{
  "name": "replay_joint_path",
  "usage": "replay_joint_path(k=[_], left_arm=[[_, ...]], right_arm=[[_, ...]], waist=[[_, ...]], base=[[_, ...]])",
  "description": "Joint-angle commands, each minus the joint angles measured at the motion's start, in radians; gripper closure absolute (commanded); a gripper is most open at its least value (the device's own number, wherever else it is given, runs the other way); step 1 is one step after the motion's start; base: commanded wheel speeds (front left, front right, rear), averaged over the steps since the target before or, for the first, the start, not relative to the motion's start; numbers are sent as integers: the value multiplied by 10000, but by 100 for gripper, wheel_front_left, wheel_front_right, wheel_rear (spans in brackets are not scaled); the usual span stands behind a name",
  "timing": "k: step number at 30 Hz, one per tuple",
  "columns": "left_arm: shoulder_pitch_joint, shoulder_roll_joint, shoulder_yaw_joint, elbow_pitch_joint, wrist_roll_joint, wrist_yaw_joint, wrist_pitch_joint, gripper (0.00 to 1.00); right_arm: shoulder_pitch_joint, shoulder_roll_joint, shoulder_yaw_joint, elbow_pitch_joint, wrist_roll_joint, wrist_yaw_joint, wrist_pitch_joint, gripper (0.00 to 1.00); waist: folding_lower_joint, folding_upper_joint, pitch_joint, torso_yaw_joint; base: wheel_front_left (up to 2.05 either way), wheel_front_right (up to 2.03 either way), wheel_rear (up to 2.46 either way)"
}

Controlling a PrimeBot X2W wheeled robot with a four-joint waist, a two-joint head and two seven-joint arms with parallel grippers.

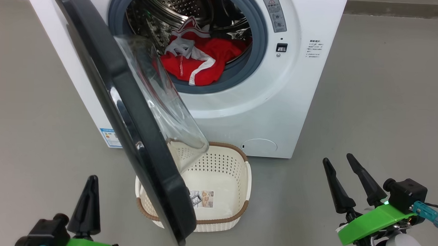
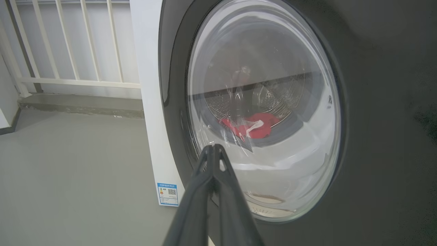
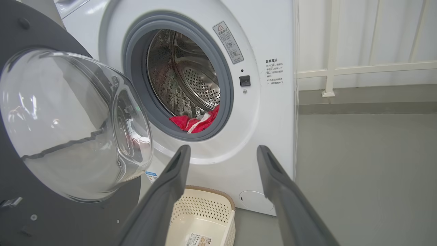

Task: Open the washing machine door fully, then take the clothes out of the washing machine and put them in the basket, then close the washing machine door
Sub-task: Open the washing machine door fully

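The white washing machine [image 1: 277, 114] stands ahead with its black-rimmed door [image 1: 131, 116] swung partly open, the glass bowl [image 1: 158, 95] bulging toward the drum. Red clothes [image 1: 199, 58] with white trim lie in the drum's mouth, also visible as clothes [image 3: 196, 122] in the right wrist view. The cream basket [image 1: 216, 195] sits on the floor below the drum, partly behind the door. My left gripper [image 1: 89, 195] is shut and empty at the lower left, outside the door; in its wrist view the left gripper [image 2: 213, 148] points at the door's glass. My right gripper [image 1: 339, 161] stands open at the lower right.
Grey floor lies on both sides of the machine. A white railing [image 2: 68, 44] and a low kerb run behind it. The door's lower edge [image 1: 179, 227] hangs over the basket's left side.
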Motion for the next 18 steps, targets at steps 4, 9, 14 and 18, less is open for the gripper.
replay_joint_path(k=[4,9,14,18], left_arm=[[-428,131,376,-663,44,13,-94,100],[-480,131,344,-1387,150,70,-94,100],[-517,130,158,-2359,211,159,-94,100],[-543,130,10,-3345,375,239,-94,100]], right_arm=[[8,-57,225,-213,-110,16,-118,0],[19,-57,230,-206,-111,16,-118,0],[43,-42,237,-194,-90,16,-118,0],[52,-27,242,-196,-84,16,-118,0]], waist=[[0,0,24,32],[0,0,22,76],[0,0,-8,116],[0,0,-23,126]], base=[[0,0,0],[0,0,0],[0,0,0],[0,0,0]])
